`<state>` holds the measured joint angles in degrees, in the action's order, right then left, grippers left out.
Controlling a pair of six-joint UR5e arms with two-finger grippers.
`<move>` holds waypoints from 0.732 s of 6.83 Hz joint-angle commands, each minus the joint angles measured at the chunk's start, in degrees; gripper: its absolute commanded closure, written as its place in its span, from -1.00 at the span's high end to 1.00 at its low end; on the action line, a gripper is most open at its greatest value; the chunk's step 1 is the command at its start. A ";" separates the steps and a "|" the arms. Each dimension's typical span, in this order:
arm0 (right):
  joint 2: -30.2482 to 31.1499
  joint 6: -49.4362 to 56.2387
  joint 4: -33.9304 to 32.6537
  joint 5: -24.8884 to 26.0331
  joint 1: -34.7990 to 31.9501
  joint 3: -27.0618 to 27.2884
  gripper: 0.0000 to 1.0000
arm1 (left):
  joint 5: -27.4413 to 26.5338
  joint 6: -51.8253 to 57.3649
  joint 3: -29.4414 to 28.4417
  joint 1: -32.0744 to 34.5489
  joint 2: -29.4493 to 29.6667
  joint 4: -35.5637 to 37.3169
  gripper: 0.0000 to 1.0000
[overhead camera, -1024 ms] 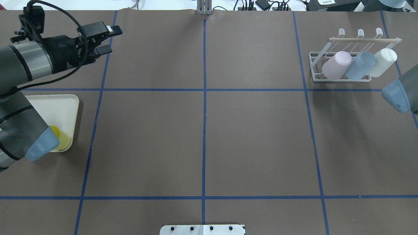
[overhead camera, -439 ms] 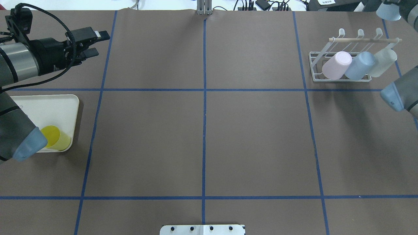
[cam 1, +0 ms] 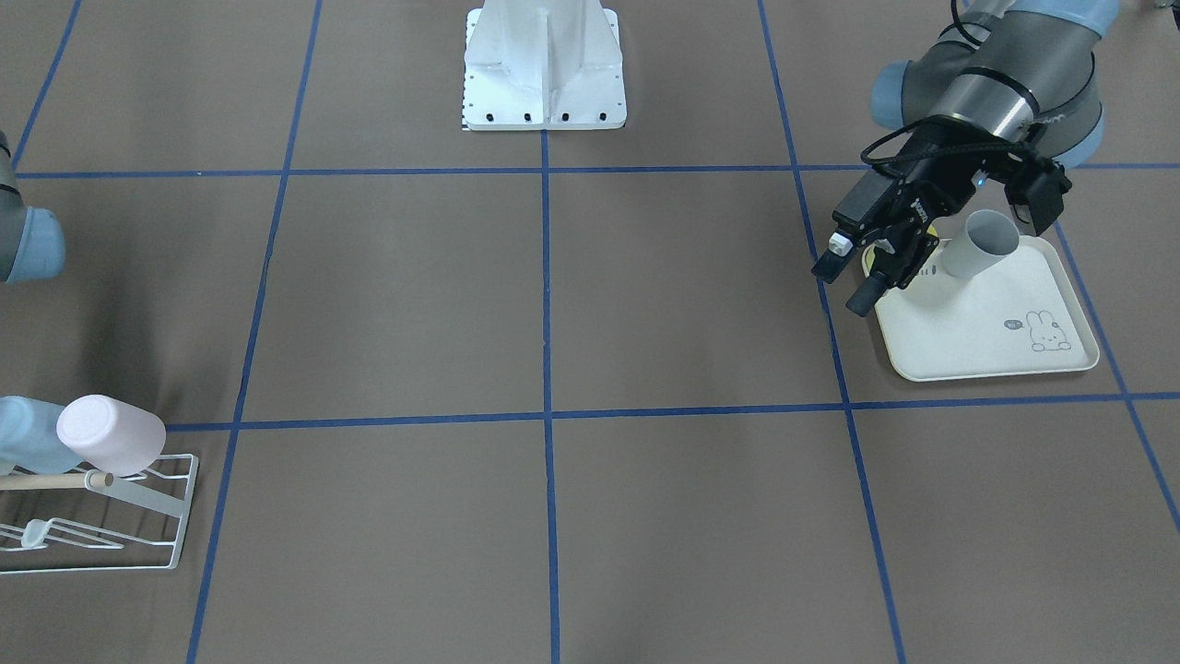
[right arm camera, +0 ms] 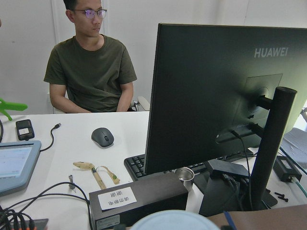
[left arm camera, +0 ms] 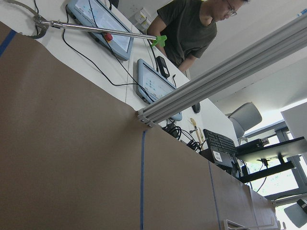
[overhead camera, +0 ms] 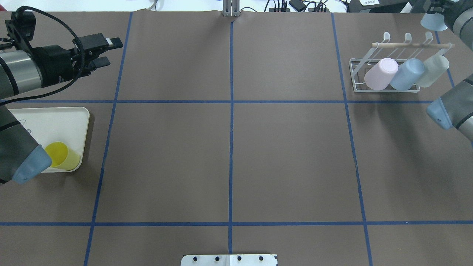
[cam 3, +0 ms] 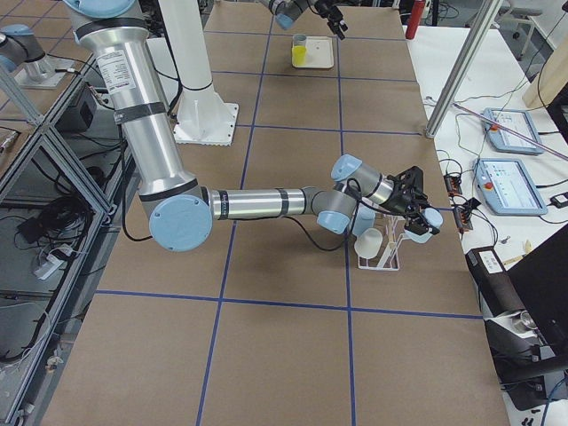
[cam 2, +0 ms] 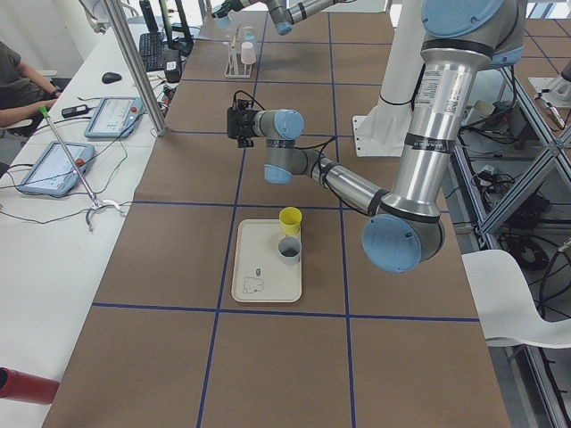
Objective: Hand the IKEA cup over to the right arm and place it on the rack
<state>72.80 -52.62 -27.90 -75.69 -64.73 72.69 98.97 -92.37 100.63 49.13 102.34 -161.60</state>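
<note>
I am looking down on a brown counter (overhead camera: pixel 229 159) marked with blue tape lines, and reading it from its left edge to its right.

At the left edge a cream tray (overhead camera: pixel 74 118) is lying flat. Two cups are waiting on it: a yellow cup (overhead camera: pixel 63 157) at the tray's near corner, and a grey cup (cam 1: pixel 980 244) beside it, which the facing camera is showing while my left arm is hiding it from above.

Beyond the tray, toward the far left corner, the left hand (overhead camera: pixel 111 51) is hovering level above the counter. Its fingers are spread apart and gripping nothing, and they are pointing toward the middle of the counter, away from the tray.

The middle of the counter is carrying no cup.

At the far right corner the white wire rack (overhead camera: pixel 384 90) is standing with its wooden rod along the top. Three cups are sitting on its prongs, tilted bottom-up: a pink cup (overhead camera: pixel 380 74), a blue cup (overhead camera: pixel 407 74) and a white cup (overhead camera: pixel 435 70). The right hand (cam 3: pixel 411 200) is hanging just beside the rack. Its fingers are holding a light blue cup.

I am judging the work as partly done: three cups racked, two left on the tray. The cup in the right hand is not yet placed.
</note>
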 commanded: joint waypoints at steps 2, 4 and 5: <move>0.68 0.06 0.03 0.11 0.74 -0.18 -1.00 | 0.17 0.00 -0.09 0.00 -0.12 -0.20 1.00; 0.76 0.06 0.03 0.11 1.18 -0.96 -1.00 | 0.87 0.00 -0.09 0.00 -0.38 -0.29 1.00; 0.85 0.06 0.03 0.11 1.18 -1.06 -1.00 | 0.96 0.00 -0.09 0.00 -0.39 -0.29 1.00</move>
<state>73.57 -52.56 -27.88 -75.59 -63.70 71.95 99.78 -92.37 100.55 49.13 102.01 -161.88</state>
